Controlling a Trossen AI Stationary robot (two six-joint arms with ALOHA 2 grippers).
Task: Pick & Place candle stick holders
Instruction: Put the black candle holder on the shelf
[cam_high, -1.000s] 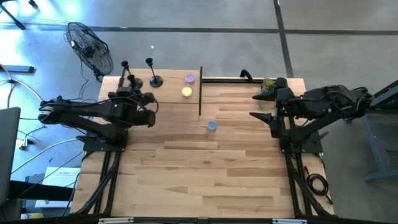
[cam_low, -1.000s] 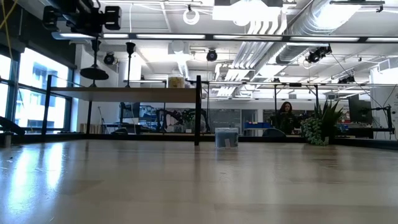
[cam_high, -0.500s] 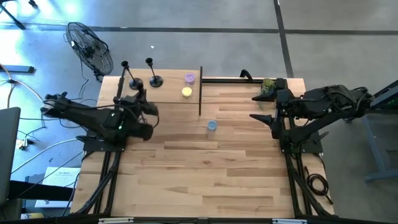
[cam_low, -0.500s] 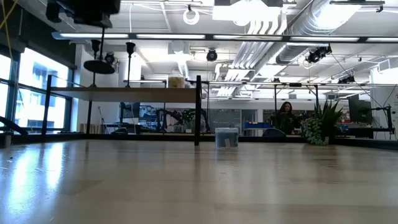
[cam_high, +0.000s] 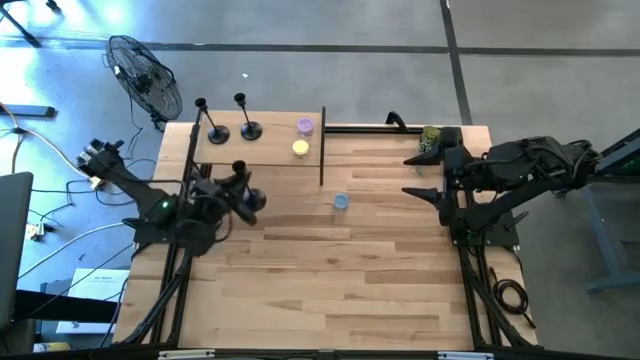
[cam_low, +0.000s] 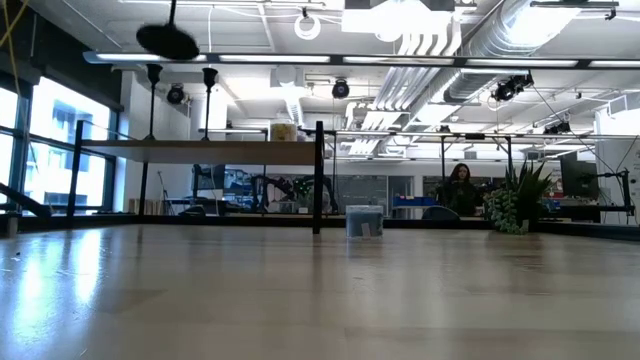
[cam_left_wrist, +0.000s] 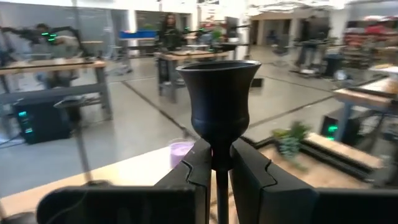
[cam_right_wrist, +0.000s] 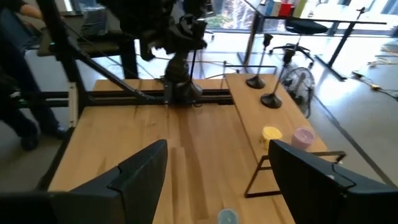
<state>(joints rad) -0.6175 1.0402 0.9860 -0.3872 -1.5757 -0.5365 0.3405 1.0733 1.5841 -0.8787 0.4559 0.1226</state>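
This is a big open robotics lab or workshop. Exposed ducts (cam_low: 540, 40) and strip lights (cam_low: 300, 60) run across the bare ceiling, and the floor is polished concrete (cam_high: 400, 20). Workbenches (cam_left_wrist: 68, 65) with equipment stand at twelve o'clock beyond the wooden table (cam_high: 330, 270). A pedestal fan (cam_high: 145, 75) stands at ten o'clock, and a person (cam_low: 460, 185) sits far off among desks.

The 3 candle stick holders (cam_high: 247, 130) are plain black. The table (cam_high: 330, 260) is light wood with plank stripes. At 12 o'clock stand a yellow cup (cam_high: 300, 148) and a purple cup (cam_high: 305, 126); a blue cup (cam_high: 341, 202) stands nearer the centre.
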